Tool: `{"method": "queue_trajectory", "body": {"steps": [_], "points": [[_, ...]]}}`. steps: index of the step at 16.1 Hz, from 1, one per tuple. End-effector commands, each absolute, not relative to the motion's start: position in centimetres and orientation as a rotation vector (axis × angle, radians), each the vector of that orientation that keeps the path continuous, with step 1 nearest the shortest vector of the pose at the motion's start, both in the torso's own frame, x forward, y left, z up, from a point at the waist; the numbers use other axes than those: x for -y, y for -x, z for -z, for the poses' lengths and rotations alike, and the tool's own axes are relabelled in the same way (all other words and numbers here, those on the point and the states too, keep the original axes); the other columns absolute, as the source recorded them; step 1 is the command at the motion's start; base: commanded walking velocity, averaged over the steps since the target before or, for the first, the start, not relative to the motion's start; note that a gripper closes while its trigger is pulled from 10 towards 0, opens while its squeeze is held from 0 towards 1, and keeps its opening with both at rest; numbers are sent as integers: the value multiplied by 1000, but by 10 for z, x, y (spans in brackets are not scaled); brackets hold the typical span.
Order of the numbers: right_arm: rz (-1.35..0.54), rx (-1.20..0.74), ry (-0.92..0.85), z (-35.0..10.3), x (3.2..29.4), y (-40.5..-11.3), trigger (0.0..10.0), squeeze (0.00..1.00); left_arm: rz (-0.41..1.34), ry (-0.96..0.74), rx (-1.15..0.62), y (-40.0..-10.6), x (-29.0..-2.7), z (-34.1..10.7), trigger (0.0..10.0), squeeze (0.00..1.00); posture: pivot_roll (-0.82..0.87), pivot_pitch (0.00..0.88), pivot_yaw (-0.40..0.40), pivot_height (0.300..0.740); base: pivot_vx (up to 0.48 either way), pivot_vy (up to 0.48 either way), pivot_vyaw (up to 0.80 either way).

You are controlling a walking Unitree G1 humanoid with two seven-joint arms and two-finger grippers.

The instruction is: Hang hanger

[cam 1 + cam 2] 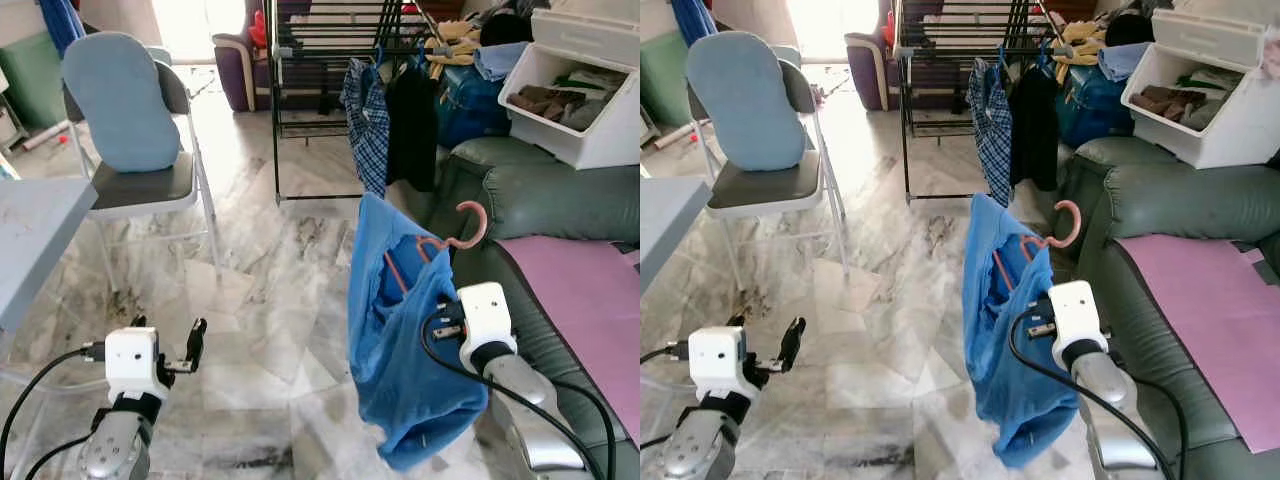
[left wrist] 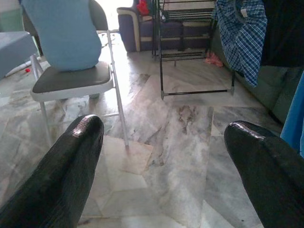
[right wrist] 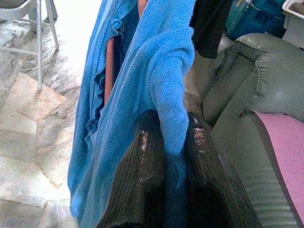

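A pink hanger (image 1: 470, 225) carries a blue knitted garment (image 1: 400, 330), its hook sticking up beside the green sofa. My right gripper (image 3: 173, 156) is shut on the blue cloth, holding hanger and garment above the floor; in the right wrist view both black fingers (image 3: 142, 175) pinch a fold of it. A black clothes rack (image 1: 330, 40) stands at the back with a checked shirt (image 1: 366, 125) and a dark garment (image 1: 412, 125) hanging on it. My left gripper (image 1: 165, 345) is low at the left, open and holding nothing, its fingertips (image 2: 80, 142) wide apart.
A folding chair (image 1: 140, 180) with a light-blue cushion (image 1: 120, 100) stands at the left, beside a grey table edge (image 1: 35, 230). The green sofa (image 1: 540, 200) with a pink mat (image 1: 590, 300) is on the right. A white bin (image 1: 575, 100) of clothes sits behind it. Marble floor (image 1: 270, 290) lies between.
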State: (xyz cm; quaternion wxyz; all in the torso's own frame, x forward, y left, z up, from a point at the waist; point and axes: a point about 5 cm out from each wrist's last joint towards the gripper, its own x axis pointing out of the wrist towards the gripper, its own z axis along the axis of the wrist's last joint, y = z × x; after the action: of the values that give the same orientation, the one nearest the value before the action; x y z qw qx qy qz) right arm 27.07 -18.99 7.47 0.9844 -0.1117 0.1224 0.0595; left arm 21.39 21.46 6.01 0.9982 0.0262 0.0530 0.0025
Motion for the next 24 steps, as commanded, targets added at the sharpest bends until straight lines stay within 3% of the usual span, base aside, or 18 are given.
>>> {"method": "queue_trajectory", "body": {"steps": [1,21,24], "points": [[-111,-208,212,-84,189,-277,10000,0,6,-52,-96,-217,-214,-64,10000,0,-100,0,-18,736,304,0,0],[-144,-180,200,-88,180,-291,10000,0,9,-79,-90,-226,-216,-71,10000,0,-71,0,-22,736,353,0,0],[-145,-175,197,-89,180,-293,10000,0,-58,-102,-97,-227,-222,-71,10000,0,-67,0,-26,736,0,0,0]]}}
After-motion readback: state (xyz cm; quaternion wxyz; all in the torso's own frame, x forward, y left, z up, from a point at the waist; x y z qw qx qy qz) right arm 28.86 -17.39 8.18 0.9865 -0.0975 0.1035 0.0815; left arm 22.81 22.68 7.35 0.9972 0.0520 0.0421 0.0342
